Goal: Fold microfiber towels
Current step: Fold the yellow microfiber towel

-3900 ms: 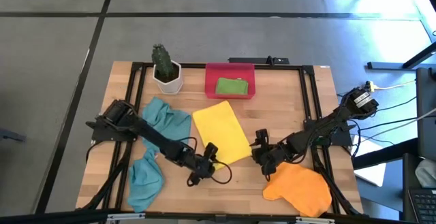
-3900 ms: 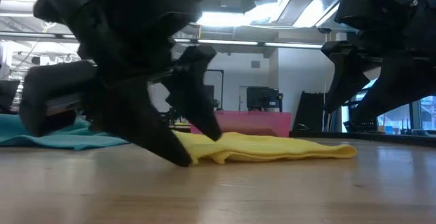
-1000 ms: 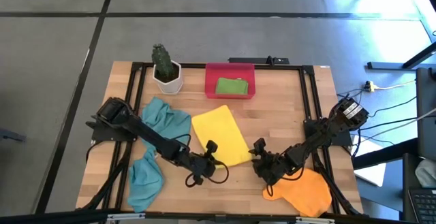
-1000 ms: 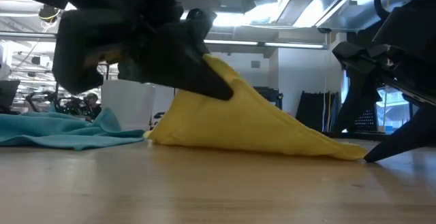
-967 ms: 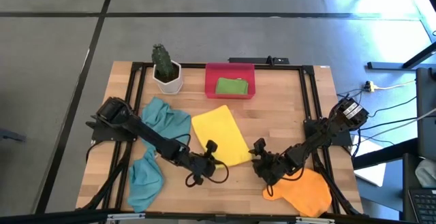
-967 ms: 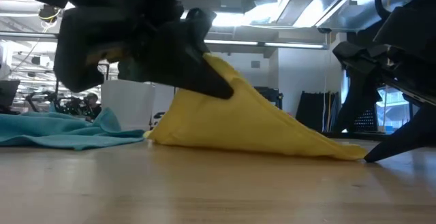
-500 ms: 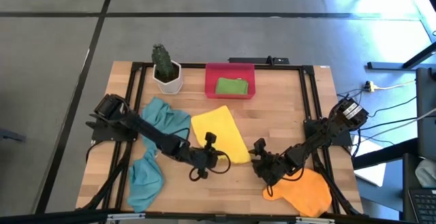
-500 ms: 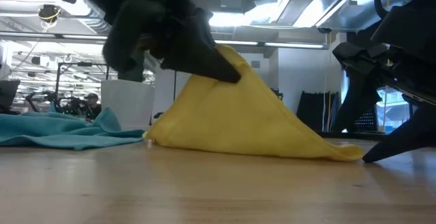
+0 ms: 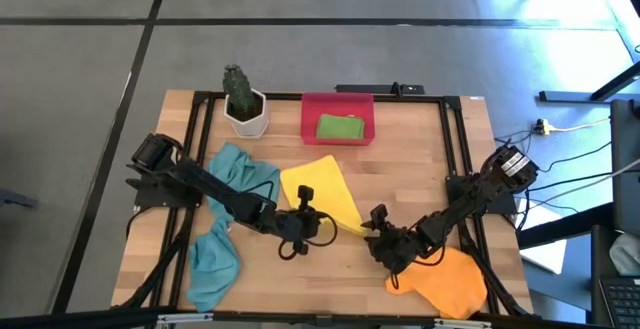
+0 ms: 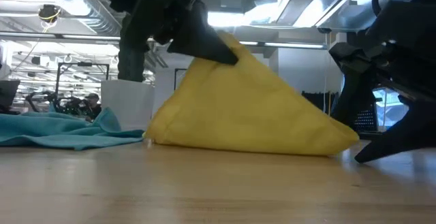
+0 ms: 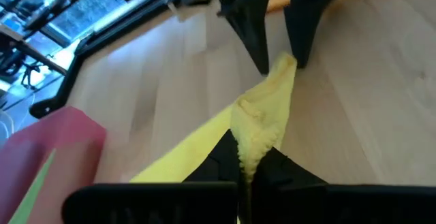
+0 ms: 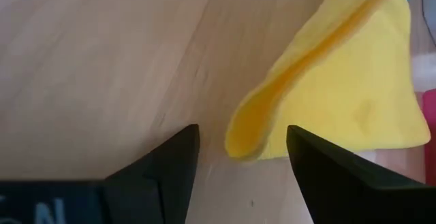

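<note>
From above, the left gripper is pinching a front corner of the yellow towel and lifting it over the middle of the table. The right gripper is waiting with fingers spread just beside the towel's other front corner, with the orange towel behind it. Two teal towels are lying at the left, and the green towel is sitting in the red tray.

At table height, the yellow towel is draping into a soft tent from the clamped corner, its lower edge resting on the wood.

Past the left wrist, the pinched corner is crumpling between closed fingers.

Past the right wrist, the open fingers are straddling the towel's rolled edge without touching it.

The cloth looks light and limp, so it will likely sag; gripping right at the corners seems best.
</note>
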Robot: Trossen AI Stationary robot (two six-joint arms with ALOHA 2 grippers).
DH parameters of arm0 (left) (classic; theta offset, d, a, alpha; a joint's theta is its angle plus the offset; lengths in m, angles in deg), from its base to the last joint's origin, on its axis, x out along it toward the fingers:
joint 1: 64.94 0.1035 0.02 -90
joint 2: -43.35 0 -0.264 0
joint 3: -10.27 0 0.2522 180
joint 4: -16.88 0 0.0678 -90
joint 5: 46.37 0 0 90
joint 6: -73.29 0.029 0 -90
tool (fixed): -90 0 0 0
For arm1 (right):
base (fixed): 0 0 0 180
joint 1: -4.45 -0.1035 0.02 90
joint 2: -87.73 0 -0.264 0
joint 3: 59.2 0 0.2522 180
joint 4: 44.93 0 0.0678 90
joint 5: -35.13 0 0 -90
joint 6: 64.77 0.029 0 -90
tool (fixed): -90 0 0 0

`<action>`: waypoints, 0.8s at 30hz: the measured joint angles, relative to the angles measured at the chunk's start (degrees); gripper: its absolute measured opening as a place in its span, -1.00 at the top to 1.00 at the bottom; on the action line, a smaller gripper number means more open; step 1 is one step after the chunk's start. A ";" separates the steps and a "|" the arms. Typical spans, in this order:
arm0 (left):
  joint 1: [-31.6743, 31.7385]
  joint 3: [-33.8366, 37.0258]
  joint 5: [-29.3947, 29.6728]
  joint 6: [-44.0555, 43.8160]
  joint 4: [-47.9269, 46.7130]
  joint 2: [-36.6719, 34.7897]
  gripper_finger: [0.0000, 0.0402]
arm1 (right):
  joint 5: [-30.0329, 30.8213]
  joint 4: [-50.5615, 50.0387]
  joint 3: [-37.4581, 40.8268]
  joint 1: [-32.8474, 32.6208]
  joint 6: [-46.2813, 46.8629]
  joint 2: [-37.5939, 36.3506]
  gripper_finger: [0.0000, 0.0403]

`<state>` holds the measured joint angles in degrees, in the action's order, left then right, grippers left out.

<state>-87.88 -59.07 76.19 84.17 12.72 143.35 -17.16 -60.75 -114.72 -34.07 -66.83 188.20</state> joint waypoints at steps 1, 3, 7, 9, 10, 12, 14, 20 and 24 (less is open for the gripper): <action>0.00 0.04 0.05 -0.03 -0.47 -0.20 1.00 | 0.59 0.61 -0.03 -0.02 -0.02 0.64 -0.12; 0.00 0.02 0.08 -0.25 -0.24 -0.45 1.00 | 2.61 1.55 -0.17 -0.17 0.14 1.98 -0.12; 0.00 0.02 0.05 -0.31 -0.67 -0.43 1.00 | 4.89 2.93 -0.28 -0.15 0.53 3.54 -0.11; 0.00 0.02 0.05 -0.42 -0.84 -0.43 1.00 | 5.12 4.17 -0.22 -0.08 0.55 3.64 -0.09; 0.00 0.02 0.05 -0.53 -1.17 -0.43 1.00 | 5.13 4.88 -0.24 -0.01 0.52 3.64 -0.06; 0.00 0.02 0.05 -0.81 -1.22 -0.43 1.00 | 5.28 5.46 -0.25 0.02 0.52 3.73 0.00; 0.00 0.02 0.03 -1.08 -1.31 -0.43 1.00 | 5.58 5.34 -0.24 0.00 0.52 3.73 0.09; 0.00 0.02 0.03 -1.31 -1.46 -0.41 1.00 | 5.58 5.27 -0.22 0.00 0.50 3.75 0.37; 0.00 0.02 0.03 -1.29 -1.66 -0.41 1.00 | 5.58 4.83 -0.57 -0.03 0.37 3.80 0.52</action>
<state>-87.88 -59.06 76.22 82.87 11.06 142.94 -11.58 -55.92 -115.29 -34.11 -66.46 192.00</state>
